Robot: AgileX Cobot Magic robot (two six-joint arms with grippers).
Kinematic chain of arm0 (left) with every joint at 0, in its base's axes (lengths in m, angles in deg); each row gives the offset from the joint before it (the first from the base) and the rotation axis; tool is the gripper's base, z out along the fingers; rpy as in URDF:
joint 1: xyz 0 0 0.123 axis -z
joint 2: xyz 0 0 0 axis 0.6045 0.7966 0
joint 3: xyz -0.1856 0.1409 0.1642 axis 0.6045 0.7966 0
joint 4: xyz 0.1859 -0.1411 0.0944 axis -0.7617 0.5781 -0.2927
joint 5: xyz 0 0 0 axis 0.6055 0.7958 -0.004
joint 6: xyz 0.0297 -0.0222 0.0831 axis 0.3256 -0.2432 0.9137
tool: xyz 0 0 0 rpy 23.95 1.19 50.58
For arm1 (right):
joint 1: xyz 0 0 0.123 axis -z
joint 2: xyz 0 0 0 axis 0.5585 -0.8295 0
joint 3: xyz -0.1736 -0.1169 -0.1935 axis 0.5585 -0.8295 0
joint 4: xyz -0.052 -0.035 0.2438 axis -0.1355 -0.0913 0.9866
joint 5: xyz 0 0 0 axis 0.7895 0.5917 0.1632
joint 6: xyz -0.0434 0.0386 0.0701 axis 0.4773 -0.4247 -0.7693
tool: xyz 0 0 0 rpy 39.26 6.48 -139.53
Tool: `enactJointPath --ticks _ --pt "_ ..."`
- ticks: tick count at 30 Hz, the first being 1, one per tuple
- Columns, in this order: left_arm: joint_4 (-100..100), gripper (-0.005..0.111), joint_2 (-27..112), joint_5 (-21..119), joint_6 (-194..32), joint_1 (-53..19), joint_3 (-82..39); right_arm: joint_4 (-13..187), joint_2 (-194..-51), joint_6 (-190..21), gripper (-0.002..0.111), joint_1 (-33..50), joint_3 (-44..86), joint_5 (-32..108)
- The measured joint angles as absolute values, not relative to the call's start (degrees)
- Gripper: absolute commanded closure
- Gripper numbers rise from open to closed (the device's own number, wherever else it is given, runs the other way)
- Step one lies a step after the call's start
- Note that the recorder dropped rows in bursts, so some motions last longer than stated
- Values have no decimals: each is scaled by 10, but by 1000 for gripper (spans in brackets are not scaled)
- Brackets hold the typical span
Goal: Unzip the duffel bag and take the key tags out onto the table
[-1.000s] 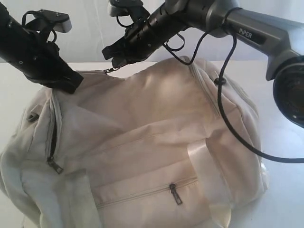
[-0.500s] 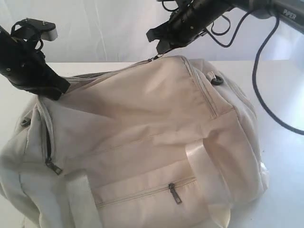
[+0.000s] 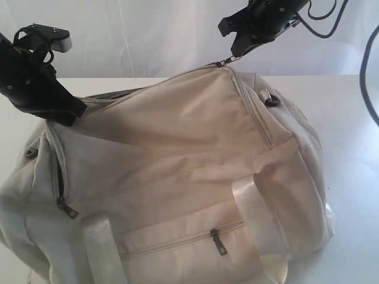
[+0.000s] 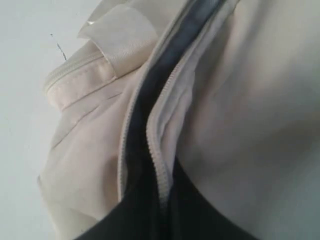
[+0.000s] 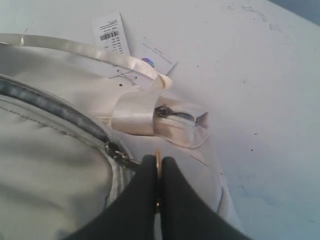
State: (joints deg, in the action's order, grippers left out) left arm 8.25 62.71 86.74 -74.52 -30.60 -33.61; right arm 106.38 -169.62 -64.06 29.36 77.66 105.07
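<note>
Zipper pull [image 5: 129, 161] pinched by right gripper [image 5: 158, 167]; left gripper [image 3: 64, 111] clamps duffel bag [image 3: 177, 148] edge.

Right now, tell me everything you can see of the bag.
The bag is large, cream fabric, lying slumped on the white table. Its top zipper is partly open, showing dark lining; the side pocket is zipped. Pale straps cross its front. The left gripper pinches one end; the right gripper holds the zipper pull.
</note>
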Motion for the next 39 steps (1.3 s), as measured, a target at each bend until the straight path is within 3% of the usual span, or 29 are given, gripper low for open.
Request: enactJointPath --ticks 22,24,31,39 --pt "82 106 627 867 -745 -306 -336 1046 -1640 -674 108 308 718 1089" --pt "82 99 627 866 -745 -306 -336 1049 -1637 -674 108 311 709 1088" --pt "101 40 627 903 -694 -310 -349 1066 -1635 -662 108 316 708 1062" --pt "188 36 628 954 -597 -285 -436 1067 -1635 -657 108 317 708 1053"
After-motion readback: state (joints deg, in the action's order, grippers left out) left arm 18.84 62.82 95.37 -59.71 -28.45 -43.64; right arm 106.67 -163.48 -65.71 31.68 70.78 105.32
